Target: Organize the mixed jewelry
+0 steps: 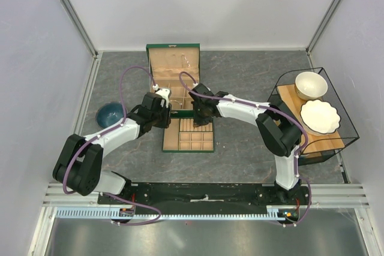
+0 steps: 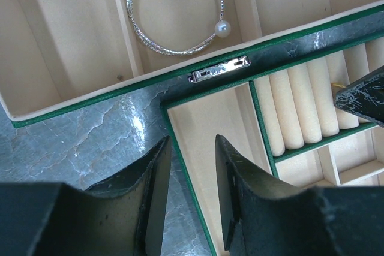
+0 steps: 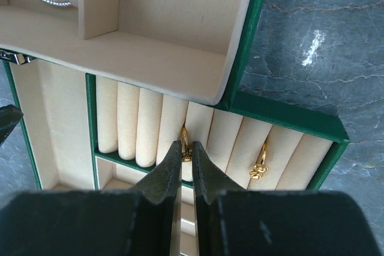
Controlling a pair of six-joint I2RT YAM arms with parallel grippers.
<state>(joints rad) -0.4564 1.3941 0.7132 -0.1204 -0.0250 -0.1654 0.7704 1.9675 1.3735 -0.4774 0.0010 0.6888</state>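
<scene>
The right gripper (image 3: 186, 147) has its fingers drawn to a thin slit, pinching the lower edge of a gold ring (image 3: 185, 135) seated between the ring rolls (image 3: 129, 118) of the green box (image 3: 282, 121). A second gold ring (image 3: 259, 165) sits a few slots along. The left gripper (image 2: 192, 145) holds its fingers apart, empty, astride the box's left wall. Beyond it, the silver bangle (image 2: 180, 50) lies in a tan compartment of the far section.

An open green box (image 1: 173, 47) sits mid-table, blue bowl (image 1: 110, 113) left, wire rack (image 1: 289, 96) holding crockery right.
</scene>
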